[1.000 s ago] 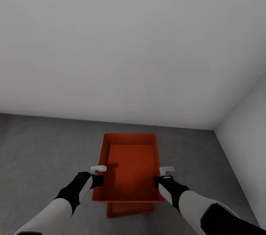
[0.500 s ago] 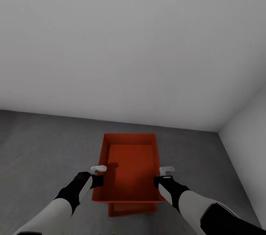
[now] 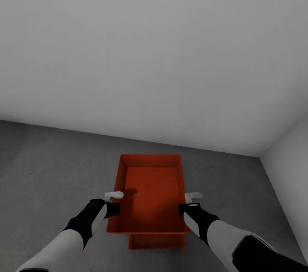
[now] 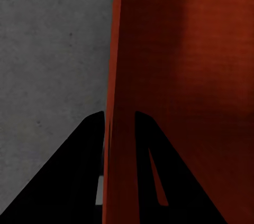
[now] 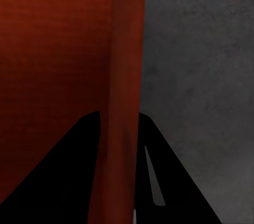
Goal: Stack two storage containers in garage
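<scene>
I hold one orange-red storage container (image 3: 149,186) in the air between both arms, its open top facing up. My left gripper (image 3: 114,208) is shut on its left wall (image 4: 119,49), and my right gripper (image 3: 185,208) is shut on its right wall (image 5: 127,49). In each wrist view the thin wall runs between the two dark fingers (image 4: 79,171) (image 5: 69,171). The second storage container (image 3: 157,242) lies on the dark grey garage floor (image 3: 51,169) directly beneath; just its near end peeks out under the held one.
A plain grey-white wall (image 3: 149,49) stands close ahead. A side wall (image 3: 293,156) meets it in a corner at the right. Bare concrete floor stretches to the left of the containers and in a narrower strip on the right.
The whole view has shifted, with the room corner sliding right. The lower container's visible end has moved right, sitting slightly right of centre under the held one. Both grippers keep their hold.
</scene>
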You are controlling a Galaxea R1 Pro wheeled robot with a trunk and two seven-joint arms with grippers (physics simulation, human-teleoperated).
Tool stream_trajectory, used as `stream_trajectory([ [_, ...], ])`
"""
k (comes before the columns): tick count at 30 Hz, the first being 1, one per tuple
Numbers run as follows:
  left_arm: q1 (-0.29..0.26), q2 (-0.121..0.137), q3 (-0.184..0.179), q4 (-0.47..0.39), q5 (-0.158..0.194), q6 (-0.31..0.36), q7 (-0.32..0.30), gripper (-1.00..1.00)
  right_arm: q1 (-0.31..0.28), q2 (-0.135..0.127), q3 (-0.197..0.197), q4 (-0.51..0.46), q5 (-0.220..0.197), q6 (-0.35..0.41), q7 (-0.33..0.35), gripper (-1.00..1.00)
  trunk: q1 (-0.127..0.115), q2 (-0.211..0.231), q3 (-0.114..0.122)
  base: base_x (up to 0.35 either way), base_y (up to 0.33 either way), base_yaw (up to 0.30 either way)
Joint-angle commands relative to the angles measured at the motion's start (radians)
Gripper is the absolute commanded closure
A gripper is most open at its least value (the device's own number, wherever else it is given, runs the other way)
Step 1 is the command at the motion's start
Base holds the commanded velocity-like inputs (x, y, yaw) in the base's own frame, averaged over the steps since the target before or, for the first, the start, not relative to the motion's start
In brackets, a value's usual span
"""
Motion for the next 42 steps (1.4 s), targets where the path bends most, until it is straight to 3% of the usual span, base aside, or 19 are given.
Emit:
stream_trajectory([
  [1,0.000,0.001,-0.007,-0.003,-0.035,-0.024,0.023,1.00,-0.001,-0.001,0.013,0.009,-0.011,0.006,-0.012,1.00,0.001,-0.002,-0.002,0.000,0.000,0.002],
  [12,-0.001,0.001,-0.006,-0.005,-0.036,-0.020,0.022,1.00,-0.001,-0.001,0.013,0.009,-0.011,0.006,-0.012,1.00,0.001,-0.002,-0.002,0.000,-0.007,0.000],
  [23,0.000,0.001,-0.005,-0.003,-0.035,-0.025,0.023,1.00,-0.001,-0.001,0.013,0.009,-0.011,0.006,-0.012,1.00,0.001,-0.002,-0.002,0.000,-0.191,0.000],
  [42,0.000,0.001,-0.006,-0.004,-0.037,-0.028,0.023,1.00,-0.001,0.001,0.013,0.009,-0.011,0.006,-0.012,1.00,0.001,-0.002,-0.002,0.000,-0.007,0.051],
])
